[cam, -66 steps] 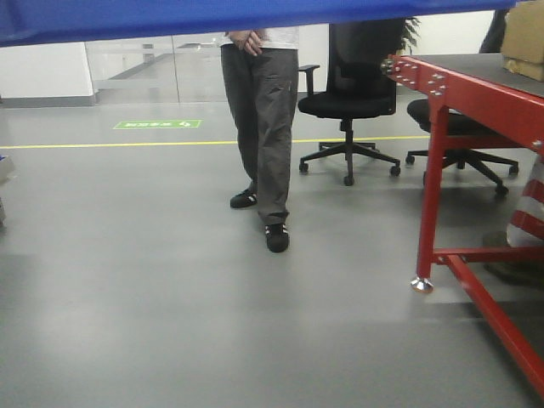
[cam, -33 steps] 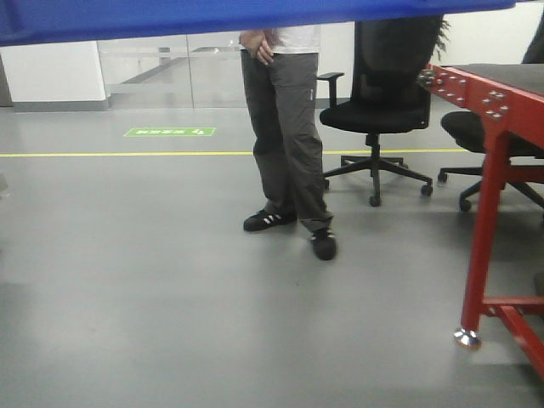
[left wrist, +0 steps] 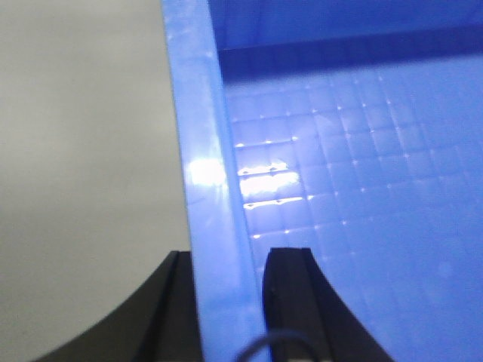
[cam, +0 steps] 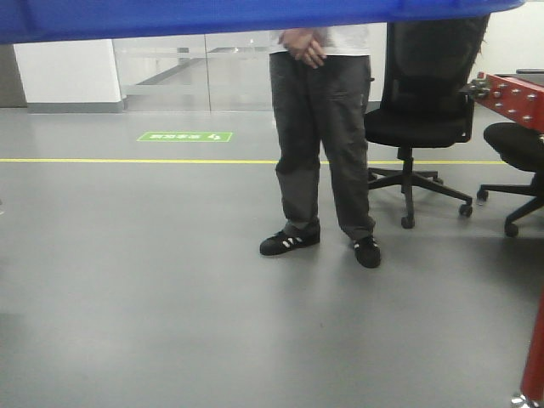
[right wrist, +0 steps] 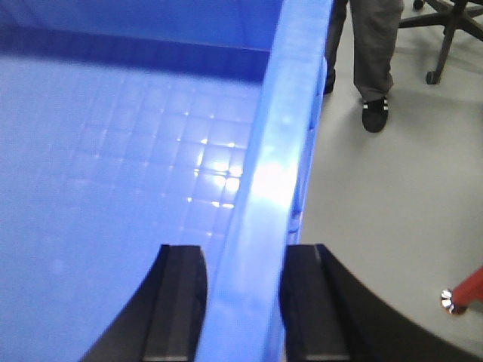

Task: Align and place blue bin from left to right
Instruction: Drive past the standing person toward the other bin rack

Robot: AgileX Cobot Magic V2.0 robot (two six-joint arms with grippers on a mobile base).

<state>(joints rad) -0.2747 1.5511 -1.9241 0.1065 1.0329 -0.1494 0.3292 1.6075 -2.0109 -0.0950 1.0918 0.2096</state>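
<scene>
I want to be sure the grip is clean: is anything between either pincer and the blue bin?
Nothing visible: the left pincer clamps one rim of the blue bin, the right pincer the opposite rim.

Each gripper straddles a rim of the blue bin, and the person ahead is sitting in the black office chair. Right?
Not quite: the person stands beside the black office chair, not in it, as the front-facing view shows. The left gripper and right gripper do each straddle a rim of the blue bin.

Glossy smooth plastic — blue bin (right wrist: 272,173)
</scene>
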